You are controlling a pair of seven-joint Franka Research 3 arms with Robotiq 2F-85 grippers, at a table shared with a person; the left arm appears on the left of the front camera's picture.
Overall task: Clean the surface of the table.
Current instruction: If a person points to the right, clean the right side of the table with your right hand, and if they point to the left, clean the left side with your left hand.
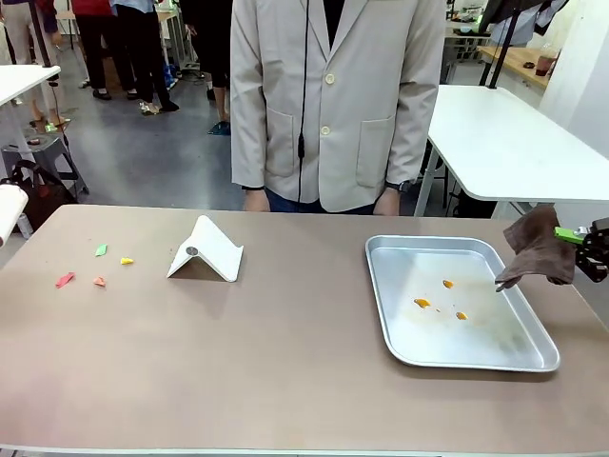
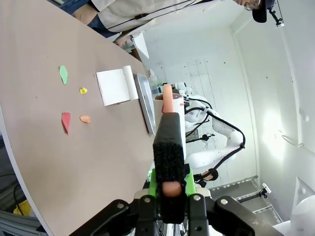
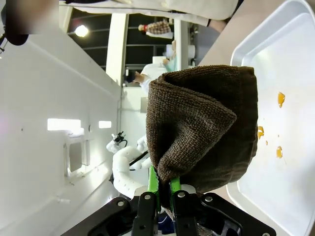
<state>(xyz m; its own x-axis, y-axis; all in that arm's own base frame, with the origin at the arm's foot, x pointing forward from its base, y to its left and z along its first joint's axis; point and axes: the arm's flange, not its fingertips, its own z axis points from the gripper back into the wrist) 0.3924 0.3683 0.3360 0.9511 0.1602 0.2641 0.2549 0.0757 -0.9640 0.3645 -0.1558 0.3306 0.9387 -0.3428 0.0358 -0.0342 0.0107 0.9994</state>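
My right gripper is clamped on a pinched fold of the brown cloth. The cloth hangs limp at the tray's right rim, its low corner over that rim, though I cannot tell if it touches the metal. My left gripper is clamped on a black-bristled brush, held in the air past the worktop's end farthest from the tray. The worktop runs under the tray and well out to its left. It is a broad, flat, matte brown slab that I judge stiff, heavy and fixed, so there is nothing on it to take hold of; I can only work it through what I carry. Its smooth top should let the soft cloth slide if I press the cloth flat, though a limp fold may bunch and drag. Inside the tray lie a few wet orange drops. Well to the tray's left are four small coloured scraps, light enough, I think, to skid ahead of a wipe. Between them and the tray stands a white folded card, tent-like. Beyond the tray's far left corner a person stands at the worktop's far edge.
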